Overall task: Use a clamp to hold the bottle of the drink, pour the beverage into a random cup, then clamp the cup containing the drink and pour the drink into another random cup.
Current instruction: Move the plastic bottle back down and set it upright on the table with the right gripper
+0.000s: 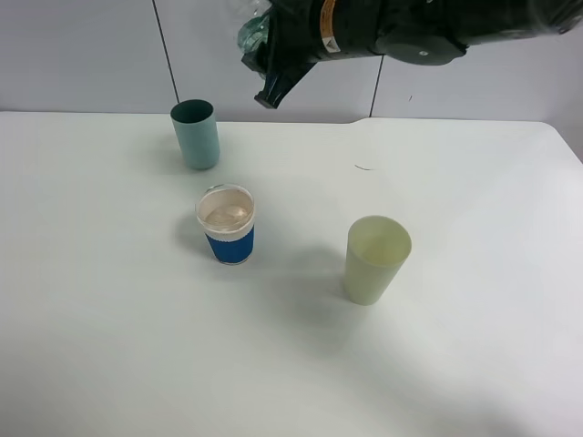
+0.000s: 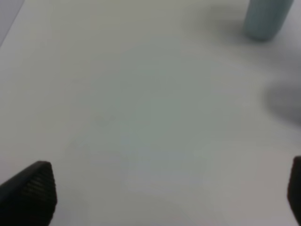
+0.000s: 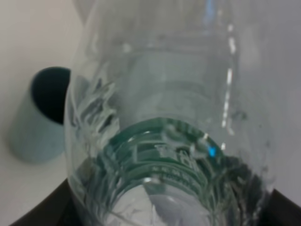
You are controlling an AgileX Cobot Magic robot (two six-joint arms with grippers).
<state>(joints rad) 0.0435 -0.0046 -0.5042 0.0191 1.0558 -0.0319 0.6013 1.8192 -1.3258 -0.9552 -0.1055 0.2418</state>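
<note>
The fingers [image 3: 284, 209] of the right gripper [image 1: 262, 56] were clenched round a clear plastic bottle [image 3: 155, 117] with a dark green label. They held it lifted high above the far edge of the white table [image 1: 474, 346], left of that edge's middle. In the wrist view the bottle filled almost the whole picture, its wall crumpled and glinting. How much drink it held could not be told.

Below the bottle, close to the far edge, stood a teal cup [image 1: 196, 135], upright and apart from everything else. Nearer the table's middle, a little left, stood the blue-sleeved cup [image 1: 227, 224]. It was upright, with clear liquid [image 1: 226, 214] shimmering inside, so the first pour seemed done. The bottle's height probably kept it clear of the cup rims.

A pale yellow-green cup [image 1: 376, 259] stood right of the middle, well apart from the other two, and looked empty.

The left gripper [image 2: 162, 195] hung over bare table with its fingers [image 2: 28, 193] spread wide and nothing between them. The teal cup showed at the far rim of its view. That released, waiting stance suited taking the blue-sleeved cup for the second pour.
</note>
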